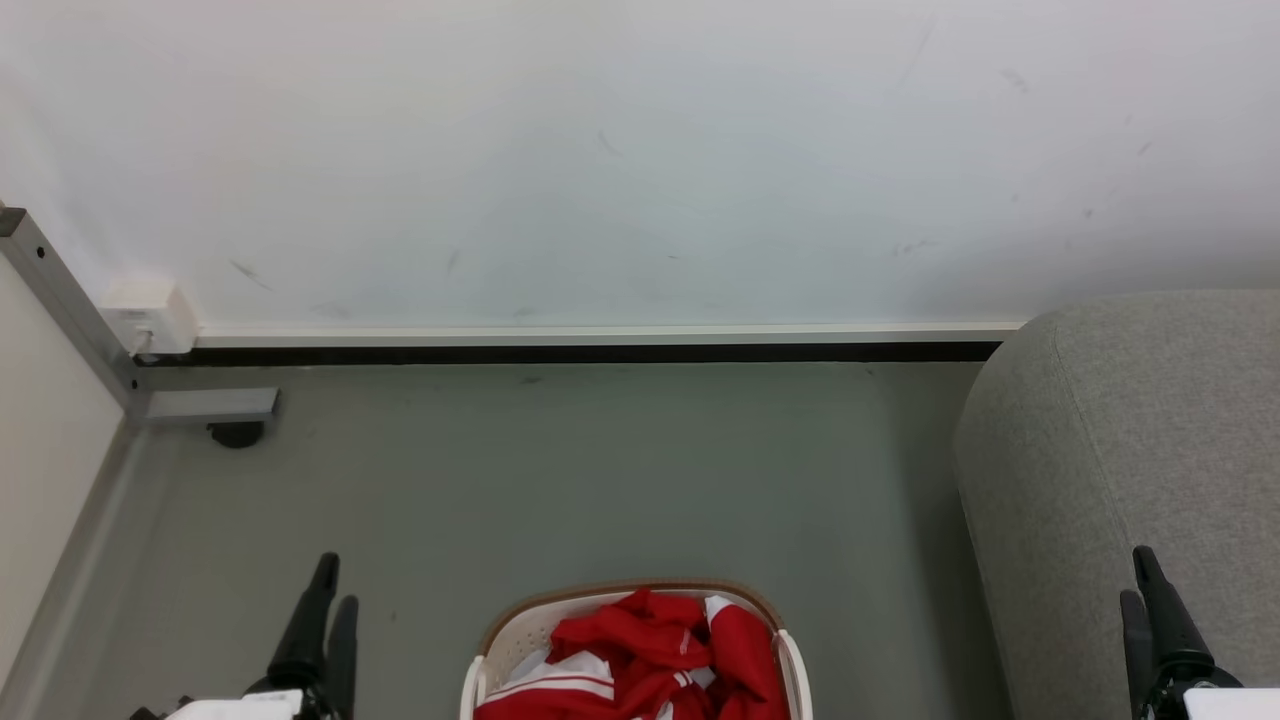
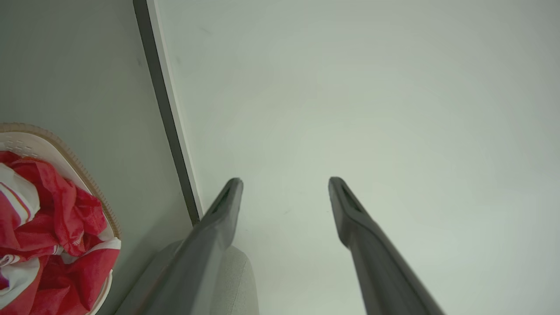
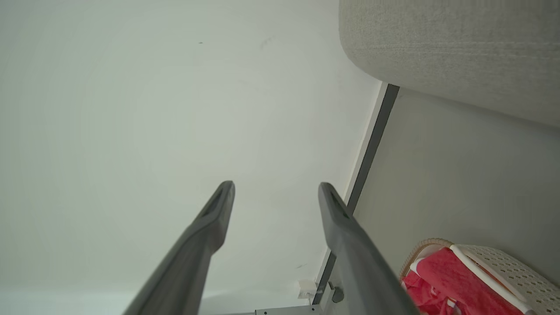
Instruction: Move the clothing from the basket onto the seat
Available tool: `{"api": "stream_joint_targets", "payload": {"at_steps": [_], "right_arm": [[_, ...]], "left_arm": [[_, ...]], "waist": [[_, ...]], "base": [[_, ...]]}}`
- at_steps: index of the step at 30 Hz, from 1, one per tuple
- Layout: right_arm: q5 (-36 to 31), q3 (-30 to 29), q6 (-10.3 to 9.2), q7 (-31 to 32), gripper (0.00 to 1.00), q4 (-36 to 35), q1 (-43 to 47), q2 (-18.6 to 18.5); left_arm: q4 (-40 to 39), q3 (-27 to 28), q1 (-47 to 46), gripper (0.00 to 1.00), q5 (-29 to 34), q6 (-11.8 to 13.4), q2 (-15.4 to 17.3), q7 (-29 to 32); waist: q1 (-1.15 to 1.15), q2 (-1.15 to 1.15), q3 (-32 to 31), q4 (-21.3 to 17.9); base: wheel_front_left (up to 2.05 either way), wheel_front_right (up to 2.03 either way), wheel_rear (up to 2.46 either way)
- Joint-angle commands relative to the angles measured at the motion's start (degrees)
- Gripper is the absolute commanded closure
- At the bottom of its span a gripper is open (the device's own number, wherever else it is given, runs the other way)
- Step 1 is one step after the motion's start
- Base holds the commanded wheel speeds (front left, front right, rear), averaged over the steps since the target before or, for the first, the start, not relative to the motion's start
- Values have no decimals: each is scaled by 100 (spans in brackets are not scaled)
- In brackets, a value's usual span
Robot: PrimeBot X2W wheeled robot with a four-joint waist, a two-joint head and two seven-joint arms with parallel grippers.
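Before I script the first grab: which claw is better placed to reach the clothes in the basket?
Left, probably. The left claw stands open nearer the basket of red clothes; the right claw, also open, sits farther off, by the sofa.

I have soft, even, fairly bright light on all three feeds, no glare, just a faint shadow on the floor (image 1: 930, 560) along the seat (image 1: 1130, 450), left of the right jaws. Beyond the jaws the wrist feeds wash the wall (image 2: 393, 109) to pale greenish white and bend the skirting (image 3: 373, 144) slightly. The jaws blur towards their base; the red clothing (image 2: 52, 227) reads vivid.
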Motion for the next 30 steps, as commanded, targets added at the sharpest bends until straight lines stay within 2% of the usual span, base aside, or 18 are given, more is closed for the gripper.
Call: {"api": "stream_joint_targets", "payload": {"at_steps": [1, 13, 20, 30], "right_arm": [[-257, 3, 11, -73, 0, -151, -58, -49], [-2126, 261, 17, -391, 0, -354, 8, -109], [-2873, 418, 20, -559, 0, -368, 26, -162], [-3771, 536, 25, -778, 0, -410, 71, -193]], "left_arm": [[-96, -47, -125, 0, 130, 20, 40, -75], [-226, -317, -146, 0, 1594, 171, 51, -392], [-261, -513, -138, 0, 2524, 284, 58, -557], [-274, -697, -116, 0, 3412, 372, 66, -780]], "waist": [[0, 0, 2, -1], [0, 0, 5, -15], [0, 0, -3, -21], [0, 0, -11, -12]], "base": [[0, 0, 0], [0, 0, 0], [0, 0, 0], [0, 0, 0]]}}
